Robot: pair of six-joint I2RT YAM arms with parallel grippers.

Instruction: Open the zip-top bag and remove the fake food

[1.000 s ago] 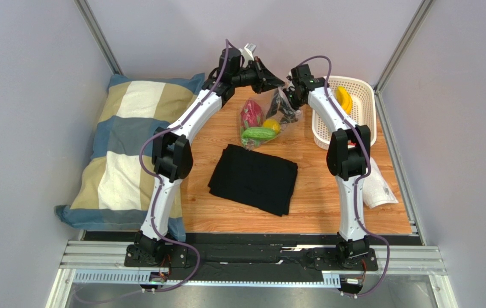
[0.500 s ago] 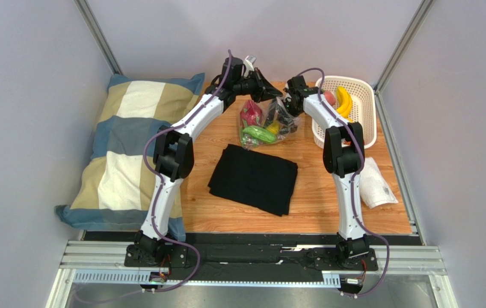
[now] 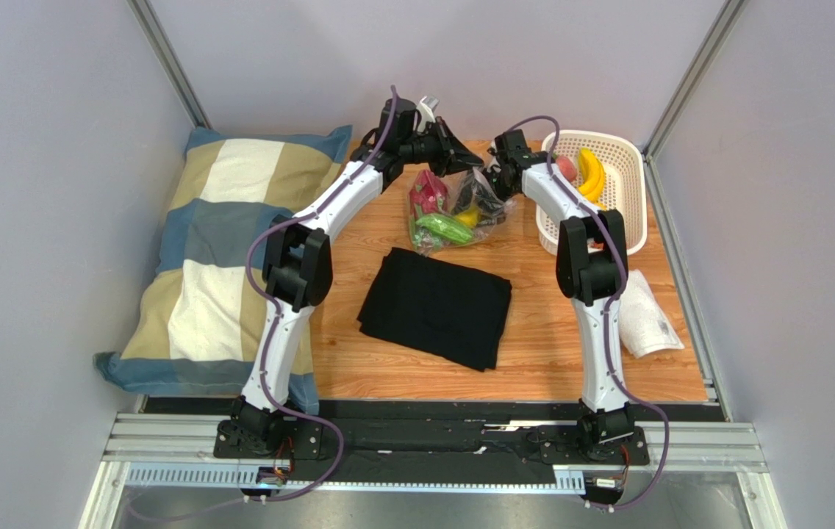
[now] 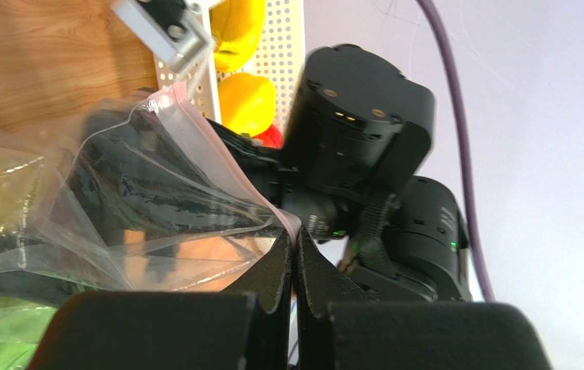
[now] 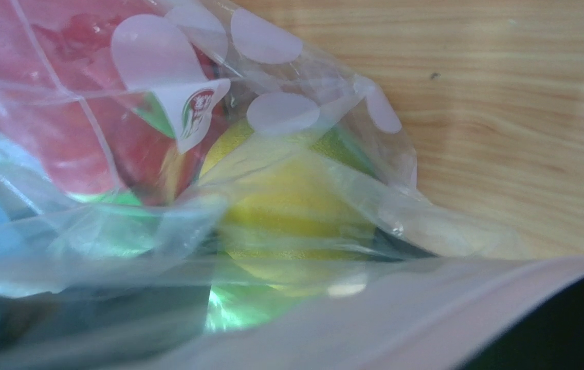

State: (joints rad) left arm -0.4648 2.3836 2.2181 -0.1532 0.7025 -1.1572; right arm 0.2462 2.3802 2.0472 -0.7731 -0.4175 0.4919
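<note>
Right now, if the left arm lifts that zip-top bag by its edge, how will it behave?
Probably floppy: the zip-top bag is thin film that creases and tents where the left end effector pinches its edge. Likely bottom-heavy, since the fake food sits bunched away from the grip. The rounded yellow piece may roll inside and shift the load.
</note>
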